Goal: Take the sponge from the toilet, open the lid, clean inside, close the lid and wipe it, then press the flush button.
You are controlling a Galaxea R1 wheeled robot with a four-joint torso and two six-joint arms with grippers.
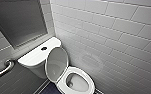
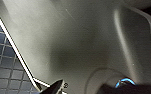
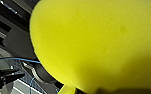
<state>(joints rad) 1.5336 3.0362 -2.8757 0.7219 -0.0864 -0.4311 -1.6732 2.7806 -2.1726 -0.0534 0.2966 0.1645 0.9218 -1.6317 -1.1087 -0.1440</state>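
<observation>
The toilet (image 1: 66, 86) stands in a corner of white-tiled wall (image 1: 116, 37), and everything else is placed from it. Its lid (image 1: 56, 62) is up, standing near upright with its back against the front of the tank (image 1: 32, 58). The seat ring below it lies flat on the bowl, and the inside of the bowl is open to view. The flush button (image 1: 43, 48) sits as a small dark round spot in the middle of the tank's flat top. On the wall beside the tank, on the side away from the corner, a metal grab bar (image 1: 2, 70) runs at a slant. Above the tank a dark framed panel (image 1: 18, 20) is set into the wall. A patch of dark floor (image 1: 49, 88) shows at the foot of the bowl.

The sponge (image 3: 98, 42) is not on the toilet. It is up close in the right wrist view, a bright yellow rounded mass clear of any surface, with dark robot parts and a blue cable (image 3: 16, 60) behind it — the right gripper is closed on it, its grip hidden by the sponge itself.

The left gripper (image 2: 55, 87) shows as a dark pointed edge close to a pale, glossy curved surface with dark blue floor tiles just beside it — this gripper is open.
</observation>
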